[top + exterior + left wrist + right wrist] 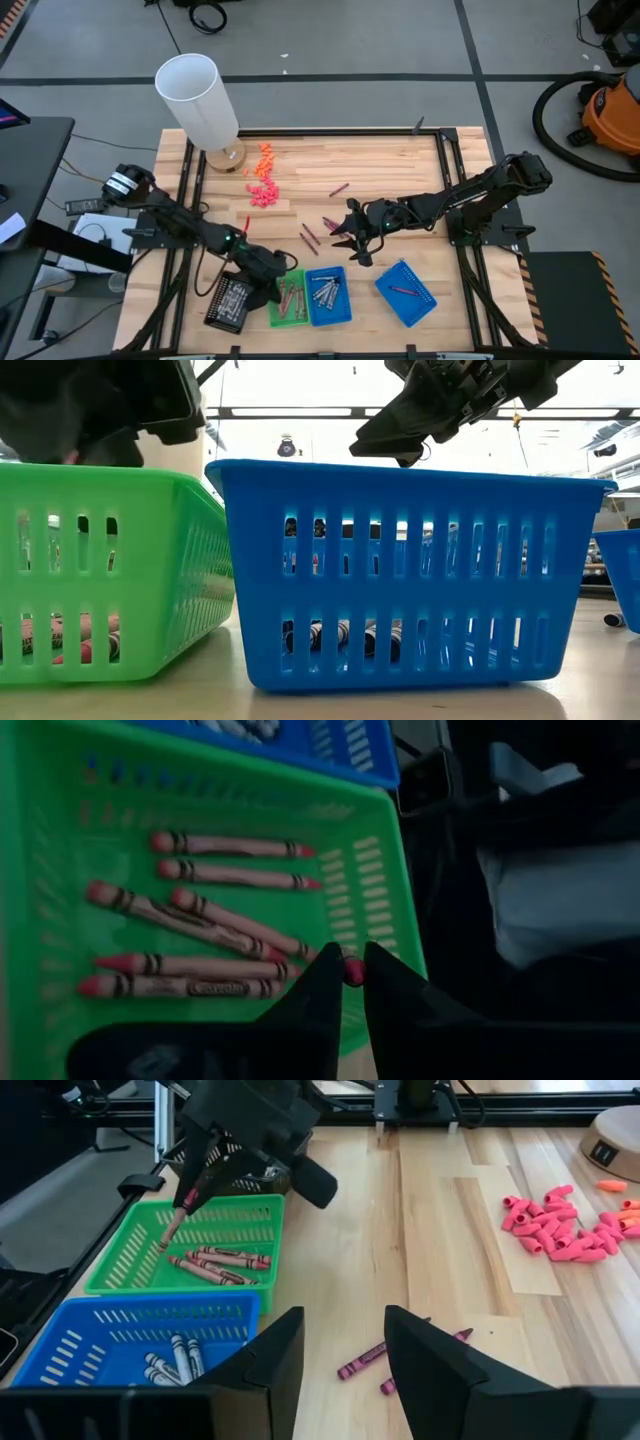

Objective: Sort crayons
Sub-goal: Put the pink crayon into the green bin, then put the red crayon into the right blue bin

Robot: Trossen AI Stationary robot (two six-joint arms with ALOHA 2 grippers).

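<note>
The crayons are short paper-wrapped sticks in three colours. Six red-brown crayons (pixel 215 925) lie flat in the green tray (pixel 30 870), most of them side by side and two slanted. Silver-grey crayons (pixel 172 1361) lie in a loose heap in the blue tray (pixel 70 1345) that stands just beside the green one. A few magenta crayons (pixel 365 1361) lie loose on the bare bench (pixel 440 1220), and one more rests in a second blue tray (pixel 406 292) set apart at 5 o'clock of the bench.

The left gripper (pixel 353 982) hangs over the green tray at about 7 o'clock of the bench, jaws clenched on one red-brown crayon (pixel 178 1215). From the right wrist view that crayon hangs tilted, its lower end down by the tray's mesh wall, above the six that lie inside. In the left wrist view only its red tip shows between the two fingers (pixel 320 985).

The right gripper (pixel 340 1342) hovers near the bench's middle with its jaws released and nothing between them. The loose magenta crayons lie on the wood just ahead of its fingertips, apart from them.

Pink eraser bits (pixel 555 1230) are scattered towards 11 o'clock, near a white cylinder (pixel 200 98) on a wooden base.
</note>
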